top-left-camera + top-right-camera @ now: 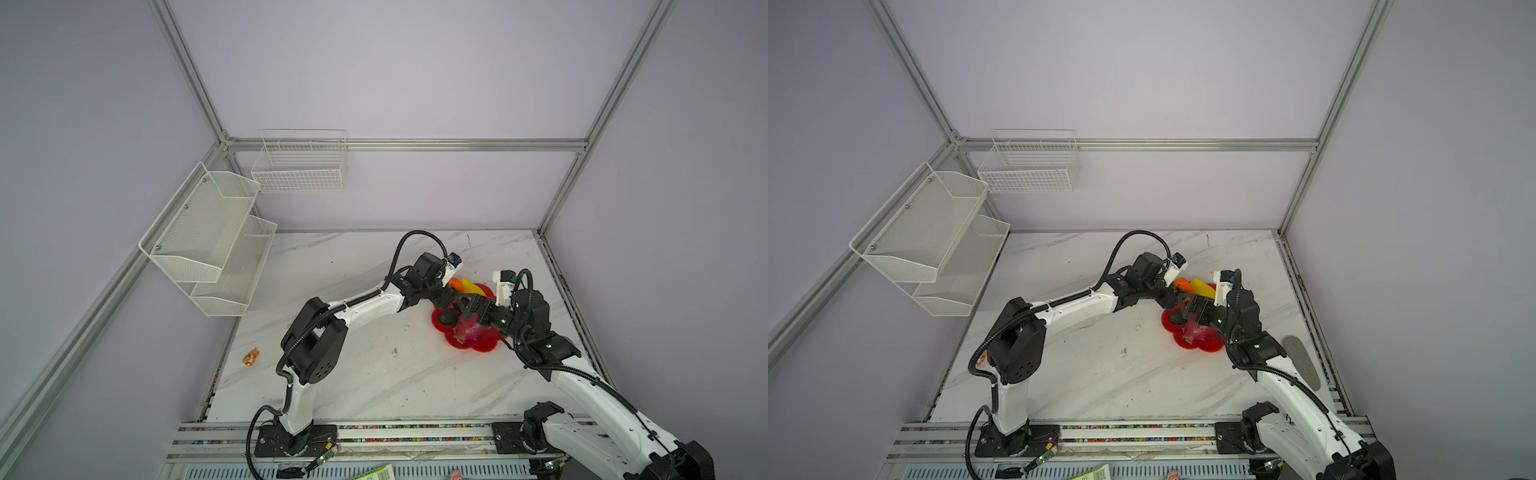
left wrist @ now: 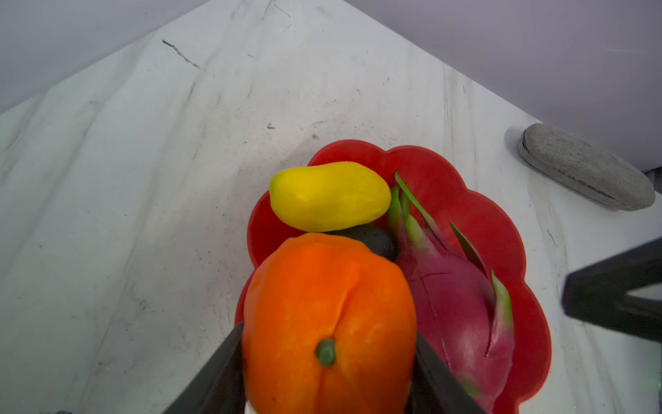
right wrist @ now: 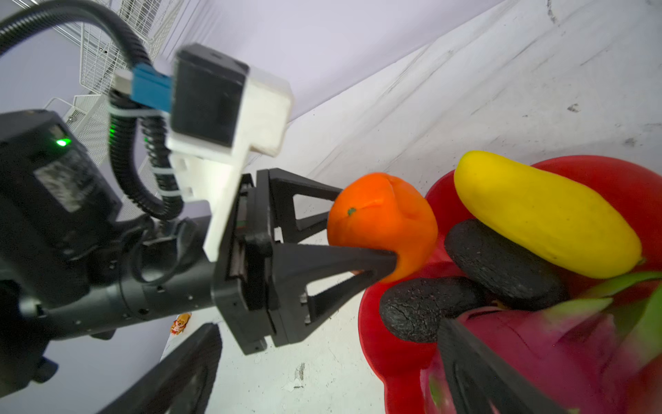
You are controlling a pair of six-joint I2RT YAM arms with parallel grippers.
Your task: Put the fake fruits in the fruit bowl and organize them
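Observation:
The red scalloped fruit bowl (image 1: 482, 347) (image 2: 501, 229) sits at the right of the marble table. In it lie a yellow oblong fruit (image 2: 329, 195) (image 3: 544, 215), a pink dragon fruit (image 2: 455, 308) (image 1: 467, 328) and two dark ovals (image 3: 501, 265) (image 3: 422, 308). My left gripper (image 2: 327, 333) (image 1: 451, 291) is shut on the orange (image 2: 329, 315) (image 3: 379, 222), whose skin is dented, at the bowl's left rim beside a dark oval. My right gripper (image 3: 327, 329) (image 1: 467, 305) stands wide open low over the bowl's near side. One of its fingers (image 3: 483, 365) is in front of the dragon fruit.
A grey oval pouch (image 1: 1302, 368) (image 2: 587, 166) lies right of the bowl near the table edge. A small orange-pink toy figure (image 1: 251, 356) sits on the table near its left edge. White wire baskets (image 1: 208, 237) (image 1: 299, 166) hang on the left and back walls.

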